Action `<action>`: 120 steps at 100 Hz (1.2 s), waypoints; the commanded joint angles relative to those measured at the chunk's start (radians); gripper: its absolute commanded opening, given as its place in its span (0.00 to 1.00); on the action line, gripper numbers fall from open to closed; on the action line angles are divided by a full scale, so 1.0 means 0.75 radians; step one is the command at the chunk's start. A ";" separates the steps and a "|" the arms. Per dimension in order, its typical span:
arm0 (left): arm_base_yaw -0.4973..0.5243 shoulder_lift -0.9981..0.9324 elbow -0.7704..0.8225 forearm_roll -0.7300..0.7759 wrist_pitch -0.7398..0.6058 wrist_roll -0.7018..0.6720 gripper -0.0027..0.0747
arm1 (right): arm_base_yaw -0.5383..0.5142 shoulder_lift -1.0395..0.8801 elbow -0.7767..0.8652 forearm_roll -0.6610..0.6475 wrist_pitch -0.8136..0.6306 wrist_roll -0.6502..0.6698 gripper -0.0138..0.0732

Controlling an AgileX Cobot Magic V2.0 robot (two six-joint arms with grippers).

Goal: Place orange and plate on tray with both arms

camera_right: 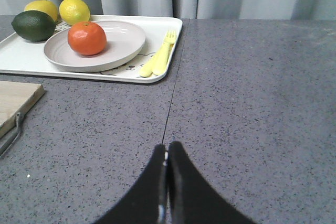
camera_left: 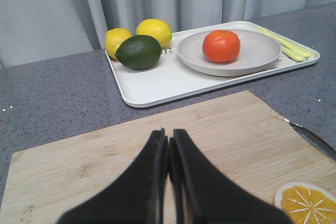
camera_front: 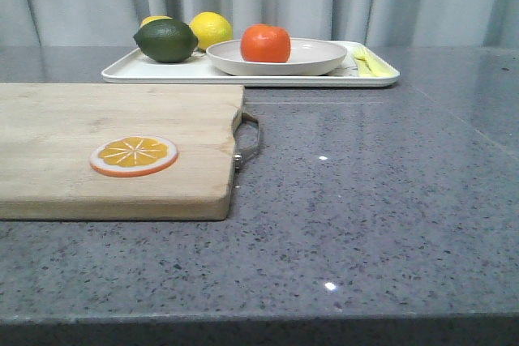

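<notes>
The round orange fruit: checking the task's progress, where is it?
In the front view, the orange sits on the pale plate, on the white tray, right of the lemon.

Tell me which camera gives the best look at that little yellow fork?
The right wrist view: the fork lies in full sight on the tray, tines visible. The left wrist view shows it at an angle by the plate. From the front, it is only a low, foreshortened sliver.

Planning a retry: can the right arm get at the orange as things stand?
Probably yes. The orange sits exposed on the plate, bare counter between it and the shut right pincer; the fork, the lemons and the green fruit lie nearby.
</notes>
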 commanded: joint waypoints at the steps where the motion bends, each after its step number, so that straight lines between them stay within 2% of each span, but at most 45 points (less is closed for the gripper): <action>1: 0.003 -0.001 -0.040 0.006 -0.043 -0.011 0.01 | -0.011 0.000 -0.036 -0.005 -0.120 -0.013 0.08; 63: 0.003 -0.001 -0.040 0.006 -0.043 -0.011 0.01 | -0.011 0.000 -0.036 -0.005 -0.120 -0.013 0.08; 71: 0.003 -0.006 -0.040 0.006 -0.090 -0.011 0.01 | -0.011 0.000 -0.036 -0.005 -0.120 -0.013 0.08; 81: 0.003 -0.024 -0.040 0.059 -0.113 -0.011 0.01 | -0.011 0.000 -0.036 -0.005 -0.120 -0.013 0.08; 88: 0.005 -0.049 -0.037 0.165 -0.115 -0.017 0.01 | -0.011 0.000 -0.036 -0.005 -0.120 -0.013 0.08; 96: 0.008 -0.081 -0.026 0.362 -0.119 -0.152 0.01 | -0.011 0.000 -0.036 -0.005 -0.120 -0.013 0.08; 107: 0.036 -0.138 0.009 0.723 -0.125 -0.542 0.01 | -0.011 0.000 -0.036 -0.005 -0.120 -0.013 0.08; 115: 0.081 -0.185 0.047 1.078 -0.127 -0.850 0.01 | -0.011 0.000 -0.036 -0.005 -0.120 -0.013 0.08; 120: 0.113 -0.216 0.075 1.196 -0.127 -0.985 0.01 | -0.011 0.000 -0.036 -0.005 -0.120 -0.013 0.08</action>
